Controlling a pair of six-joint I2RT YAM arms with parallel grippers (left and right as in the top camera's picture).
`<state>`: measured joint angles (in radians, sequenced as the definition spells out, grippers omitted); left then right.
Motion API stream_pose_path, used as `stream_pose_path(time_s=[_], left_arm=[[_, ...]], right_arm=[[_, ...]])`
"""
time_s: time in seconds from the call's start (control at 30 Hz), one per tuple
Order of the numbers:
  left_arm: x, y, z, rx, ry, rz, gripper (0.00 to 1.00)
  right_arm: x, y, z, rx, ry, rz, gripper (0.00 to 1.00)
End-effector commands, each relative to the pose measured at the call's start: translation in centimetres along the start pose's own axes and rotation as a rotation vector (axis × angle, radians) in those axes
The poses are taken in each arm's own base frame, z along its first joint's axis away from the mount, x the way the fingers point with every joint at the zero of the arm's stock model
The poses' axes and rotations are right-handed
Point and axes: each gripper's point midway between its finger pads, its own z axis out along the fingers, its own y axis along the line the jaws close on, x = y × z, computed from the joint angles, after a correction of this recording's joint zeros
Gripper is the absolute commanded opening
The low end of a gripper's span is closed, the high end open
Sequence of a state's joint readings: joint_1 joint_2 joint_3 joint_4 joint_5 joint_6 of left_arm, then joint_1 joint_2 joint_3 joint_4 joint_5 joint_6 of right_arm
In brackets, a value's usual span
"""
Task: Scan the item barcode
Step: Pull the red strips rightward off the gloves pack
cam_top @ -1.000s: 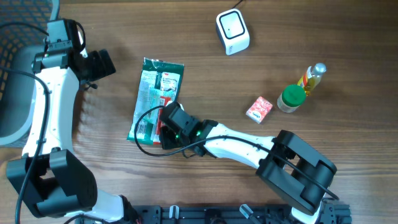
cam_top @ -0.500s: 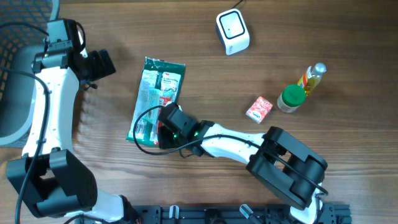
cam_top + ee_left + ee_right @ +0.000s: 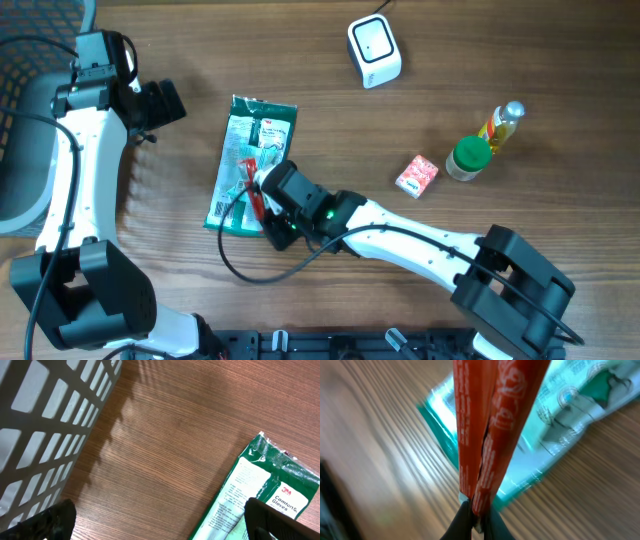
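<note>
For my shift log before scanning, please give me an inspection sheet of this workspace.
Surface: wooden table, no spills seen.
Job's things: red packet, above the glove pack; white scanner, far edge.
Clutter: green glove pack, small red box, green-capped bottle, yellow bottle.
Grippers: left gripper open, empty; right gripper shut on red packet.
Cables: black cable loops beside right arm.
Surroundings: grey basket at left.

Overhead straight down on the table (image 3: 480,60); wrist views close, oblique; glove packet (image 3: 250,135) in all three
</note>
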<state>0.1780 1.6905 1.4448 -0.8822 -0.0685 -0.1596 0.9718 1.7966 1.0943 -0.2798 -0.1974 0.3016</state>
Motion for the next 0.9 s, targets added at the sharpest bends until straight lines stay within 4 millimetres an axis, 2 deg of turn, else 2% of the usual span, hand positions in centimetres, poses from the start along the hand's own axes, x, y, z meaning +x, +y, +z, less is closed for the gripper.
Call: stream_pose_path(time_s=[0.0, 0.07, 0.2, 0.37, 0.57, 0.87], left_arm=[[-0.3, -0.1, -0.2, 0.009, -0.010, -0.006, 1.00], [-0.3, -0.1, -0.2, 0.009, -0.010, -0.006, 1.00], [-0.3, 0.0, -0.2, 0.009, -0.010, -0.006, 1.00], [-0.3, -0.1, -0.2, 0.009, -0.010, -0.006, 1.00], [-0.3, 0.0, -0.2, 0.009, -0.010, -0.006, 1.00], [-0.3, -0.1, -0.2, 0.009, -0.010, -0.006, 1.00]], right_arm=[[2.7, -2.6, -0.7, 0.111, 0.122, -0.343, 0.04], [4.6, -4.3, -1.2, 0.174, 0.218, -0.458, 0.04], [6.9, -7.6, -2.8, 0.310, 0.377, -0.614, 0.04], [9.6, -9.3, -4.5, 0.283, 0.543, -0.716, 0.04], [9.9, -11.5, -5.5, 0.300, 0.569, -0.641, 0.04], [10.1, -11.7, -5.5, 0.260, 0.565, -0.601, 0.04]])
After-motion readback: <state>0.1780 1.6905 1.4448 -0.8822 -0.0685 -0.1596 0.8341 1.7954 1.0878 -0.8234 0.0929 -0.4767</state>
